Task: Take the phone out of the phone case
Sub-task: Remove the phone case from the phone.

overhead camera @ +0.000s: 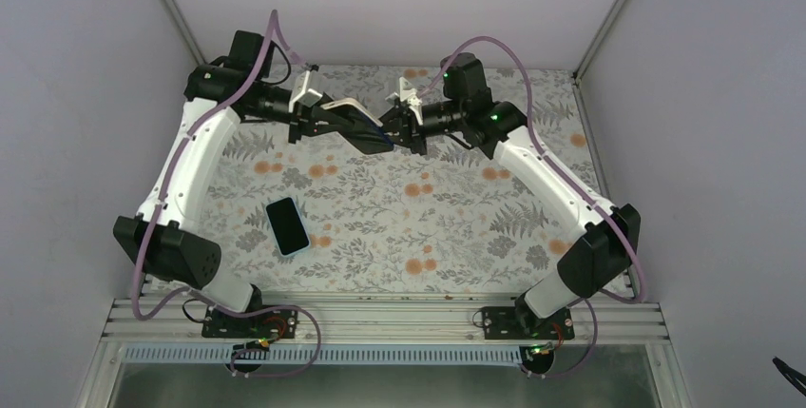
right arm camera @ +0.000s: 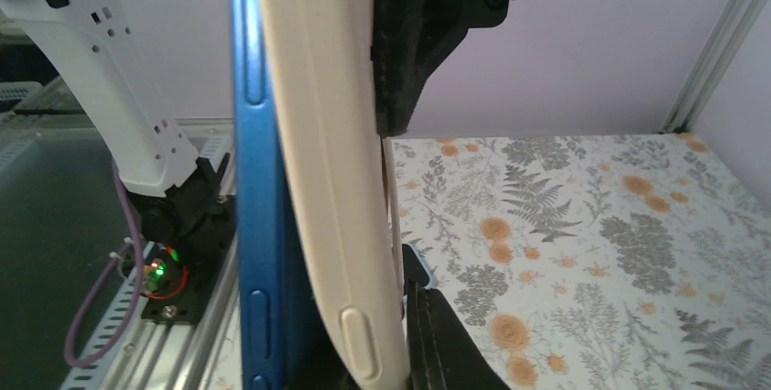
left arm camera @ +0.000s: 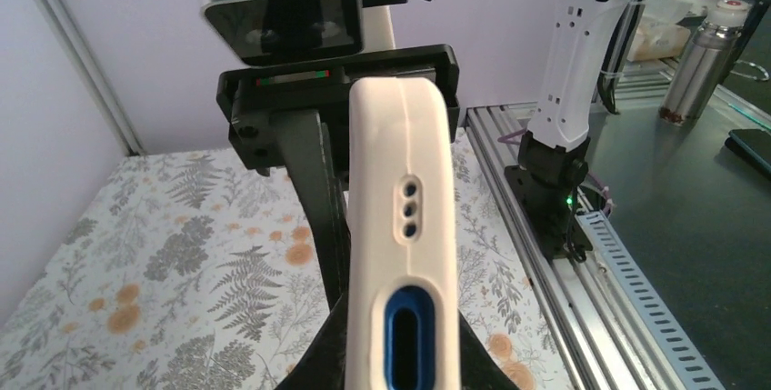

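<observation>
Top view: two robot arms meet in mid-air over the far middle of a floral-print desk [overhead camera: 447,227]. The L end effector [overhead camera: 328,125] is clamped narrow on the phone case [left arm camera: 405,163], a pale beige-pink shell held up off the desk. In the L wrist view the case stands on edge betw. the dark fingers. It shows three small holes and an oval cut-out w/ dark blue inside.

The phone [right arm camera: 259,181] is at the case, in the air betw. the two arms. In the R wrist view its blue side edge w/ buttons shows bare just beside the case's rim, and the case bows slightly away from it.

The R end effector [overhead camera: 404,130] meets the phone-and-case end from the opposite side. One dark finger [right arm camera: 436,335] sits just beside the case. Its other finger isn't clear, so can't tell if it grips.

A second phone [overhead camera: 287,225], black screen w/ pale rim, lies flat on the desk nearer the L arm.
</observation>
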Tool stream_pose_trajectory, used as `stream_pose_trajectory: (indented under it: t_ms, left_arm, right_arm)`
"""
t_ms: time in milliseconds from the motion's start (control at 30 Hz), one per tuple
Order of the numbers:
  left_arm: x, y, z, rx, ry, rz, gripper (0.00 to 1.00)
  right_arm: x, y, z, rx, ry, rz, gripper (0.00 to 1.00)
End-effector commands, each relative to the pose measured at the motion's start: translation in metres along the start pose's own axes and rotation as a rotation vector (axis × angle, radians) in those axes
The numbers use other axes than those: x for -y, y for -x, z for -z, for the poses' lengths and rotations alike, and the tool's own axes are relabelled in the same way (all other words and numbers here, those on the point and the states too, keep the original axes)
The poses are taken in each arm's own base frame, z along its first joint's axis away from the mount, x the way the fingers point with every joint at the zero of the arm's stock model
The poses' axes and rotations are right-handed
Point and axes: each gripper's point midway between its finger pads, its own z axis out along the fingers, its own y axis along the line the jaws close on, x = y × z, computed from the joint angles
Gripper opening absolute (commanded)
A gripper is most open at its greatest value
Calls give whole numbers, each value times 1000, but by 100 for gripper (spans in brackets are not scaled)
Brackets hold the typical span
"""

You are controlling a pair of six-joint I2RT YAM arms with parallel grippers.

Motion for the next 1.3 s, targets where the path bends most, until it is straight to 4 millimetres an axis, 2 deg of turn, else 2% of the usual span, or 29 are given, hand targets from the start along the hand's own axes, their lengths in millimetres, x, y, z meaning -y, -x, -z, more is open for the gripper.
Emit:
stream_pose_trajectory:
  t_ms: [0,133,233,333,367,400,467,500,567,700,800,900,933,1033,1167,1267]
  left_arm:
    - [-7,-3,-17,9,-59,-34,2]
    - [-2,6,-14,6,-72,-13,3]
    - [-3,10,-12,-19,-54,32,8]
    - [9,12,-8,-35,-40,19,18]
    - [15,13,-7,-36,-38,7,25]
    - [20,16,-5,-37,-34,-7,37]
    - [29,23,-1,-46,-16,-45,69]
    - [32,25,2,-58,-2,-69,80]
    - [38,29,6,-84,29,-120,98]
    - [43,36,17,-146,104,-177,100]
    - [37,36,26,-210,199,-217,100]
    - [21,37,37,-253,361,-286,100]
    - [12,42,41,-247,427,-338,100]
    - [2,52,53,-214,588,-448,100]
    - [-17,49,55,-165,730,-537,100]
    - [-34,34,42,-175,781,-533,100]
  right_arm:
    - [-47,64,-3,163,137,161,3]
    - [-46,56,-3,138,124,152,3]
    - [-40,53,1,129,85,141,3]
    - [-29,48,7,126,46,107,3]
    - [-25,46,10,125,38,94,3]
    - [-21,42,11,121,33,82,3]
    - [-14,35,15,109,19,67,3]
    - [-12,33,17,107,15,63,3]
    - [-10,30,22,105,13,61,3]
    - [-10,31,35,113,1,61,3]
    - [-3,30,46,120,-36,32,3]
    - [20,26,62,135,-114,-42,3]
    - [27,26,67,144,-130,-68,3]
    - [47,26,74,167,-144,-149,3]
    - [62,32,72,182,-139,-211,3]
    - [70,38,76,215,-187,-235,3]
